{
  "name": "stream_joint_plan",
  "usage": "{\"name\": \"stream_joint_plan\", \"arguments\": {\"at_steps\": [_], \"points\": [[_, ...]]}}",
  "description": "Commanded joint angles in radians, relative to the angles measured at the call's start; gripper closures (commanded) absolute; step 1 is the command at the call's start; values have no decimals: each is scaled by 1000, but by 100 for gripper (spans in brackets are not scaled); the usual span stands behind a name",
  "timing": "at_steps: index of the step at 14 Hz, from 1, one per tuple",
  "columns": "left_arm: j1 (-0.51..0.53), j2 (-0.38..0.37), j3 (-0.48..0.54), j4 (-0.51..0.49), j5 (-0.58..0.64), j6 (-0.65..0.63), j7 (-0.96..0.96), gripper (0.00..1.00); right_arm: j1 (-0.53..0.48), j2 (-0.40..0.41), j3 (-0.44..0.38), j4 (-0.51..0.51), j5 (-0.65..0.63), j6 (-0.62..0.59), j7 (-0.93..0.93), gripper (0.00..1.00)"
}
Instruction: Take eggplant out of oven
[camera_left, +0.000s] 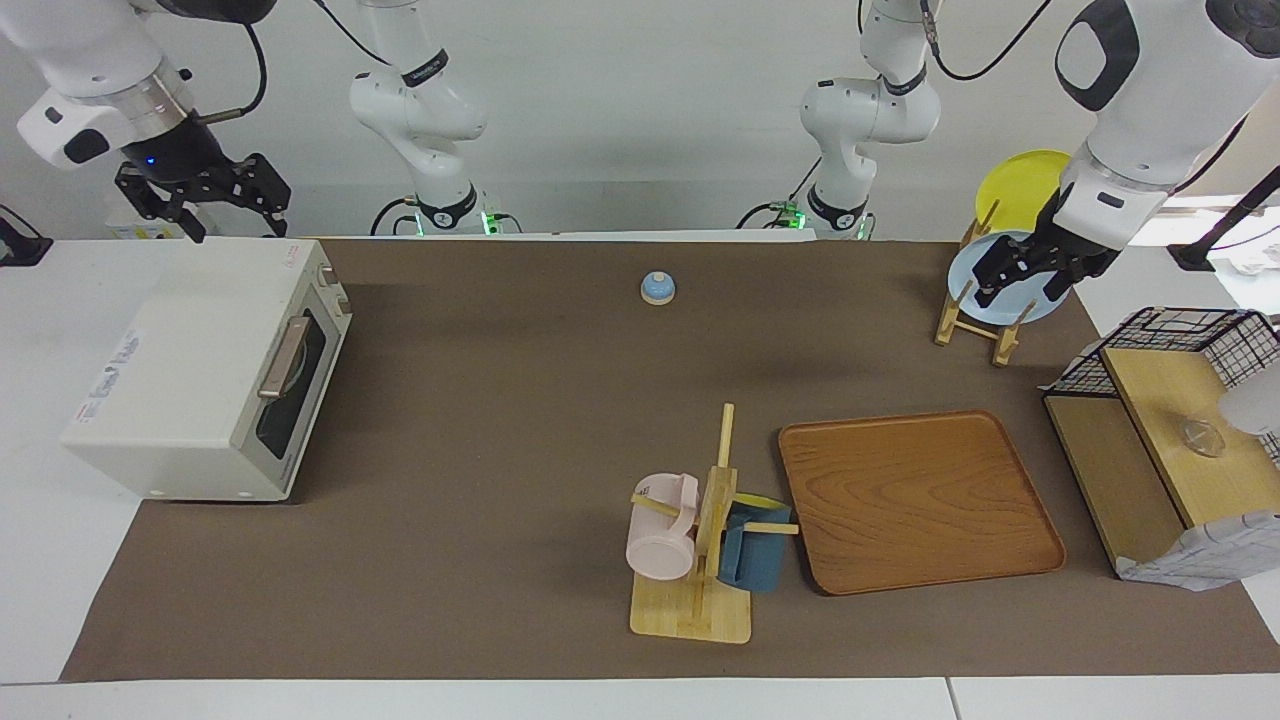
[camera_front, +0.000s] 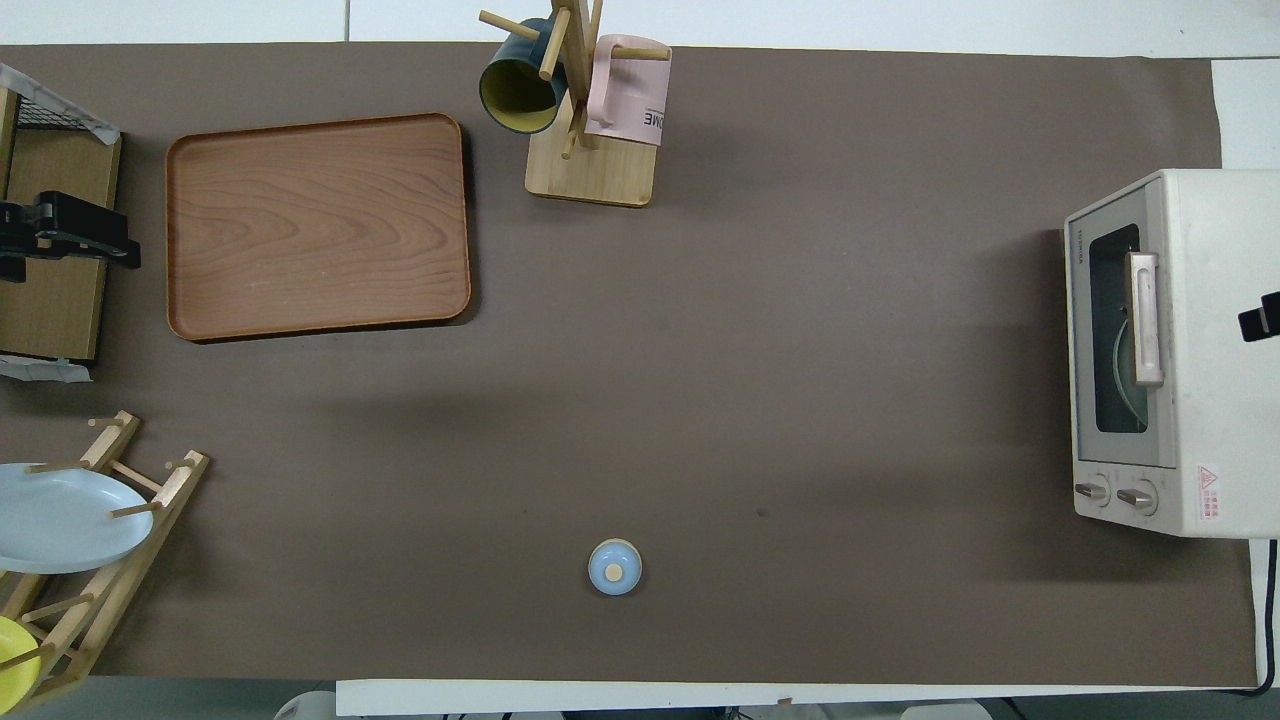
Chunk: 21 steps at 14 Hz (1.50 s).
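Observation:
The off-white oven stands at the right arm's end of the table, with its dark glass door shut and its bar handle facing the table's middle. It also shows in the overhead view, where a plate's rim shows through the glass. The eggplant is hidden. My right gripper hangs open and empty in the air over the oven's top; only its tip shows in the overhead view. My left gripper hangs open and empty over the plate rack and shelf area.
A wooden tray lies toward the left arm's end. A mug tree with a pink and a blue mug stands beside it. A small blue bell sits near the robots. A wooden shelf with a wire basket is at the left arm's end.

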Motion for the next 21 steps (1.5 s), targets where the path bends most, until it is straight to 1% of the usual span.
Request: {"name": "stream_joint_plan", "arguments": {"at_steps": [1,3,5,6,7,8,9,10,11,13,14,15,18,20,21], "points": [[-7,-11,-12,41,17,-3,9,0,-8,-16,11,-21,-11,14,14,0],[-7,-64,-15,38,19,-25,11,0,-5,-16,11,-21,-14,13,14,0],[1,-87,-12,35,17,-36,11,0,-5,-19,12,-28,-14,13,0,0],[3,-88,-11,33,19,-42,11,0,-6,-30,14,-52,-14,22,-35,3],[3,-88,-9,35,19,-60,11,0,-6,-50,14,-97,-12,45,-87,44],[3,-88,-9,35,19,-72,11,0,-5,-71,16,-153,-11,109,-95,73],[3,-91,-9,33,21,-80,12,0,1,-78,17,-212,-15,184,-95,100],[3,-93,-9,33,21,-88,12,0,4,-50,17,-235,-30,244,-101,100],[3,-93,-9,32,30,-89,12,0,5,-6,17,-244,-61,276,-101,100],[3,-99,-11,21,36,-89,12,0,6,69,19,-252,-107,335,-93,100],[3,-101,-11,17,37,-91,14,0,6,91,19,-254,-128,341,-92,100],[3,-101,-9,14,39,-89,30,0,6,105,19,-266,-136,346,-87,100],[4,-101,-11,13,45,-88,70,0,6,105,17,-336,-179,413,-89,100],[4,-102,-11,12,47,-91,74,0,9,108,20,-372,-181,454,-68,100],[4,-105,-11,12,45,-98,72,0,33,123,20,-384,-181,491,-34,100]]}}
